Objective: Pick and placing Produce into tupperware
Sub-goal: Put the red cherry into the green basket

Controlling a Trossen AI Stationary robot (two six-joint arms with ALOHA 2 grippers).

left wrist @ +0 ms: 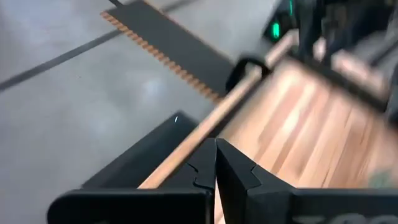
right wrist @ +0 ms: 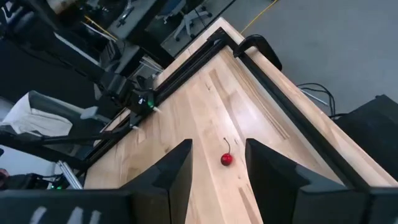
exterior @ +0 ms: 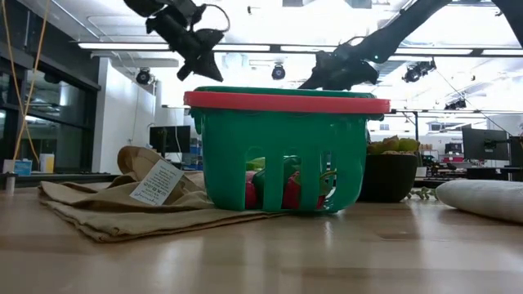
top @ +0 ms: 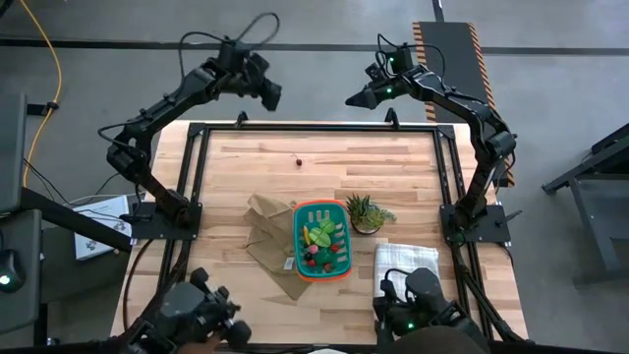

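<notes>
High view: I see both arms raised past the worktop's (top: 393, 167) far edge; left gripper (top: 275, 96) fingers closed, right gripper (top: 352, 99) fingers part open.

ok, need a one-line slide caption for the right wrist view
Part-open right gripper pointed toward a lone red cherry on the wooden table.

Left wrist view is motion-blurred: table top (left wrist: 311, 124) reads only as streaked wood, and nothing lying on it can be made out. Low view: teal basket (exterior: 282, 151) wall hides most of the produce (exterior: 290, 189), which shows only as red and green patches through the slots; potted plant (exterior: 394, 173) is partly hidden behind the basket, white cloth (exterior: 484, 198) cut off by the picture's edge. High view: the dark speck (top: 299, 161) on the far table is too small to identify, but some individual pieces in the basket can be told apart.
</notes>
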